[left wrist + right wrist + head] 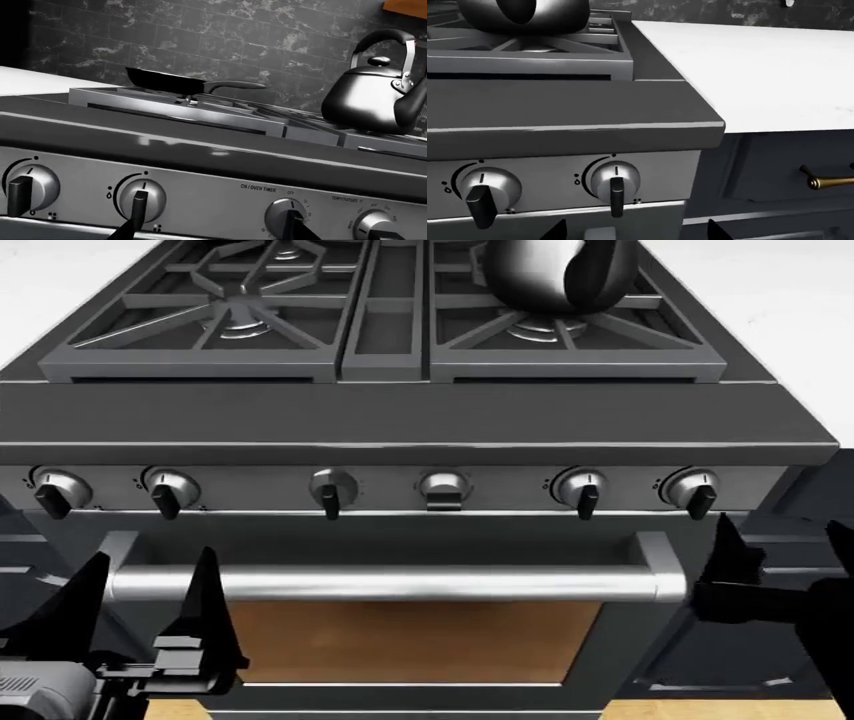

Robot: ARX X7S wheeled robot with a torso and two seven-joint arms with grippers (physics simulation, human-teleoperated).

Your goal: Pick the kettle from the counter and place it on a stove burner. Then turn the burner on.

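Two grippers sit low in front of the oven, both empty. Left gripper [147,600] has its fingers spread apart, below the two left knobs. Right gripper [787,560] shows one finger by the oven handle's [387,585] right end and another at the frame edge, so it reads open, holding nothing.

Kettle [554,275] is already off the counter [760,70] and sitting on the front right grate, over the burner [541,328]. Placement looks done; step in hand is the knob.

Six knobs across the panel, all but the fourth from the left pointing straight down, so presumably off. Right wrist view shows the two rightmost: inner right knob [616,182] and outer right knob [487,190]. Which one drives the front right burner I can't tell, the markings beside them are too small to read.

How to do it well, my take:
- use the right arm, it's nearest those knobs
- approach square to the panel, fingers straddling the knob's black lever
- close firmly before rotating, then twist about the knob axis only
- don't push up into the stove's front lip

Farther back, pan [167,80] sits on a rear left burner, well apart from the kettle. No conflict.
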